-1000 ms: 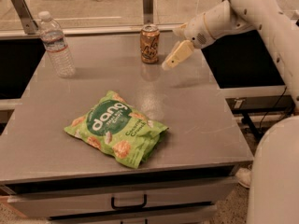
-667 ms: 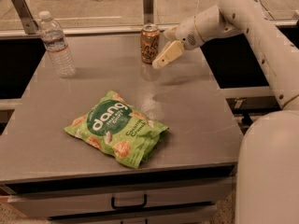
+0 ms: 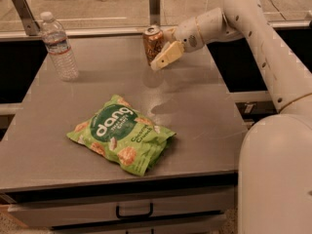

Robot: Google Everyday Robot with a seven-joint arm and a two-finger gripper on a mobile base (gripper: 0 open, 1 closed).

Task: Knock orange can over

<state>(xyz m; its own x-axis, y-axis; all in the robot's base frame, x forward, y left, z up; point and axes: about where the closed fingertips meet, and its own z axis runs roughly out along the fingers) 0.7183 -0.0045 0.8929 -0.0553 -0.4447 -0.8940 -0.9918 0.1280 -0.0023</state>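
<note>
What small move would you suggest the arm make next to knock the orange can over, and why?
Probably a short sideways push toward the water bottle. The orange can is already tilting toward the bottle near the far edge of the table, and the gripper appears to sit against the can's side that faces away from the bottle, so a small sweep that way should tip it over.
</note>
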